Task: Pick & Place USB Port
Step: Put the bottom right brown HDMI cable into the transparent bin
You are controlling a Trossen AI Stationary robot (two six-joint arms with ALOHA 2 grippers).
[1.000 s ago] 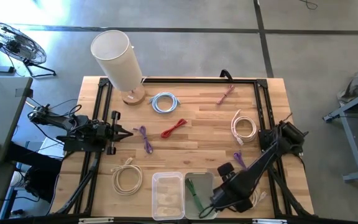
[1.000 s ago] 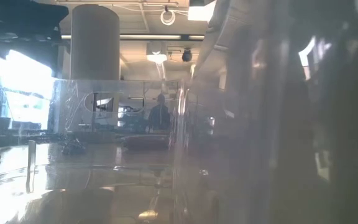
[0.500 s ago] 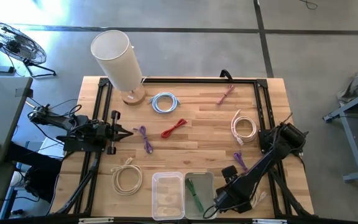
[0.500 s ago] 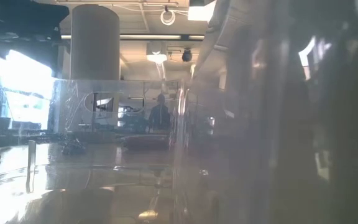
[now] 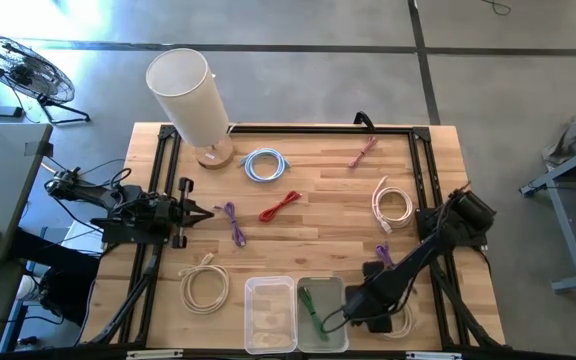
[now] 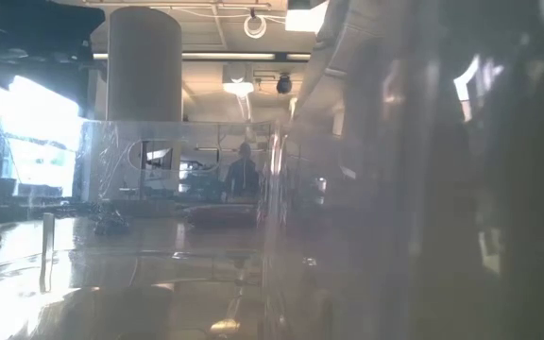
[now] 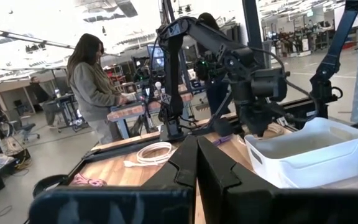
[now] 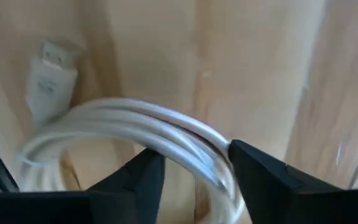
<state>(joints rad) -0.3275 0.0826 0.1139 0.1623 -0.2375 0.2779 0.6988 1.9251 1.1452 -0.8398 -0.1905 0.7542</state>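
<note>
A: R gripper [image 8: 191, 165]?
B: Fingers spread, one on each side of a white cable [image 8: 135, 124] coiled on the wood table [image 5: 318, 220]. Not pinching it yet. Cable's plug lies flat nearby.
A: Where's that?
B: Front right part of table, just beside the clear bin [image 5: 320, 312] w/ a green cable [image 5: 313, 310] inside.
A: L gripper [image 7: 196, 163]?
B: Pressed together, holding nothing, waiting at the left edge.

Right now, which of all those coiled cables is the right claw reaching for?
The white cable at the table's near right corner, right of the bins. The right gripper has its open fingers on either side of its loop; every other cable lies untouched farther away.
</note>
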